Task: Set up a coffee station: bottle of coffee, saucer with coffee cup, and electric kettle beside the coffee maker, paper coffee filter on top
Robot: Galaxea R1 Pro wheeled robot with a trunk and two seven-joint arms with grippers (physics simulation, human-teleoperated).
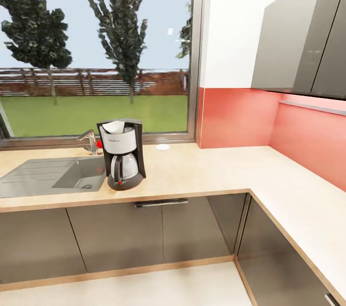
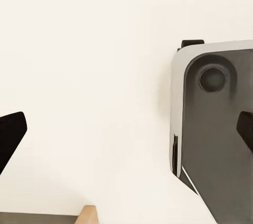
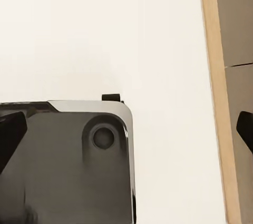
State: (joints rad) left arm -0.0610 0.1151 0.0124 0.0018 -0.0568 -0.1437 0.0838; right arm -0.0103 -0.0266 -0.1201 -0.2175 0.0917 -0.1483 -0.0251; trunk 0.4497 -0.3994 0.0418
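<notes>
Coffee maker's in place with its filter, everything else still missing from the bench

The coffee maker (image 1: 121, 153) sits left of centre on the beige bench (image 1: 206, 171), right beside the steel sink (image 1: 53, 175), with the white paper filter (image 1: 114, 127) in its top. Something small, round and white (image 1: 163, 147) lies by the window sill, too small to call. Both wrist views look down at pale floor and the robot's own base; the left pincer (image 2: 126, 134) and right pincer (image 3: 126, 134) are spread wide, holding nothing. Risk-wise: the maker is so close to the sink that crowding more stuff there could tip something in. Red backsplash, grey cabinets, big garden window.
</notes>
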